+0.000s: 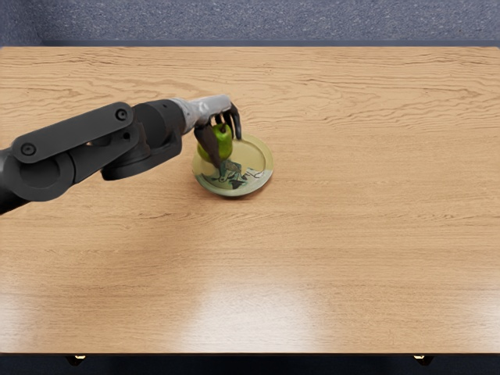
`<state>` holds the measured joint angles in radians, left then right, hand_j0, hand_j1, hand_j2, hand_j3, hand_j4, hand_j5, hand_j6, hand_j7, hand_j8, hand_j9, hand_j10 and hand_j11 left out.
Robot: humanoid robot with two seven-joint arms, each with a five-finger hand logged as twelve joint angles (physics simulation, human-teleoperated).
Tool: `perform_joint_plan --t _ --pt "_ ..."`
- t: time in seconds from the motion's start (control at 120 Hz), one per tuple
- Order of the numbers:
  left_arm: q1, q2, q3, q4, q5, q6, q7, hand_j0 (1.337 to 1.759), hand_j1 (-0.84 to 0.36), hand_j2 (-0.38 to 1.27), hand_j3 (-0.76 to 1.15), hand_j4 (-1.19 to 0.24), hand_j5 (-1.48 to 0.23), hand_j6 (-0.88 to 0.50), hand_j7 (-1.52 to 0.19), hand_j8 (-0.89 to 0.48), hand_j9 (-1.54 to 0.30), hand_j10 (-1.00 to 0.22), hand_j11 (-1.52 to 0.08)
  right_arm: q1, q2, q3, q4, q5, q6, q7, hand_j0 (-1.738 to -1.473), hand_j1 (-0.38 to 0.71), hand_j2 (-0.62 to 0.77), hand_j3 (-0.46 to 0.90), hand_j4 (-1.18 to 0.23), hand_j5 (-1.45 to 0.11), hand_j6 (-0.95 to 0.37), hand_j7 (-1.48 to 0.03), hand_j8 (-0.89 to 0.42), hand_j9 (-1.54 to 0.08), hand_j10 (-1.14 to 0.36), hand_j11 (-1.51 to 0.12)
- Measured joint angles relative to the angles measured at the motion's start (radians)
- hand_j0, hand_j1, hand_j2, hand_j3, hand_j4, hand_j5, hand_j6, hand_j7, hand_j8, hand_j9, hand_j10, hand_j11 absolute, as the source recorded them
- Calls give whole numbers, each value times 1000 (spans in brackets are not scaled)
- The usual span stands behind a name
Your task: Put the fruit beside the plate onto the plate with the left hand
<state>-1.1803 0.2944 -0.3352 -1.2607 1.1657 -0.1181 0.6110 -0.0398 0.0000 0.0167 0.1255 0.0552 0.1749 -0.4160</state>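
Note:
A green round fruit (219, 144) is held in my left hand (221, 134), whose dark fingers curl around it. The hand and fruit hover over the left part of a yellow-green patterned plate (256, 162) near the table's middle. The fruit's shadow falls on the plate; I cannot tell whether the fruit touches the plate. My left arm (86, 148) reaches in from the picture's left edge. The right arm does not show.
The wooden table (351, 234) stretches wide around the plate, with its far edge at the top and its near edge along the bottom. A grey floor lies beyond the far edge.

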Motion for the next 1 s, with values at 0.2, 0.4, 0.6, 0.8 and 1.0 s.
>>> perform_joint_plan --t 0.2,0.4,0.6,0.8,1.0 --pt "2 -71 7 161 6 -6 0 1655 -228 372 0 -653 -961 -485 -942 -344 -934 -478 -915 1 0 0 -1 0 0 0 -1658 -349 0 0 0 0 0 0 0 0 0 0" --pt "4 -119 12 197 10 -6 0 1654 -267 424 0 -652 -954 -473 -942 -332 -927 -463 -916 0 0 0 -1 0 0 0 -1658 -349 0 0 0 0 0 0 0 0 0 0" --pt "2 -140 23 201 11 -6 0 1653 -283 441 0 -646 -945 -460 -938 -321 -920 -449 -910 0 0 0 -1 0 0 0 -1658 -349 0 0 0 0 0 0 0 0 0 0" --pt "-2 -144 24 200 15 -4 0 1656 30 187 0 -312 -447 -242 -444 -186 -437 -238 -432 0 0 0 -1 0 0 0 -1658 -349 0 0 0 0 0 0 0 0 0 0" --pt "-6 -125 16 200 -8 -3 0 1657 210 75 0 -135 -189 -109 -188 -88 -185 -107 -183 0 0 0 -1 0 0 3 -1658 -349 0 0 0 0 0 0 0 0 0 0"
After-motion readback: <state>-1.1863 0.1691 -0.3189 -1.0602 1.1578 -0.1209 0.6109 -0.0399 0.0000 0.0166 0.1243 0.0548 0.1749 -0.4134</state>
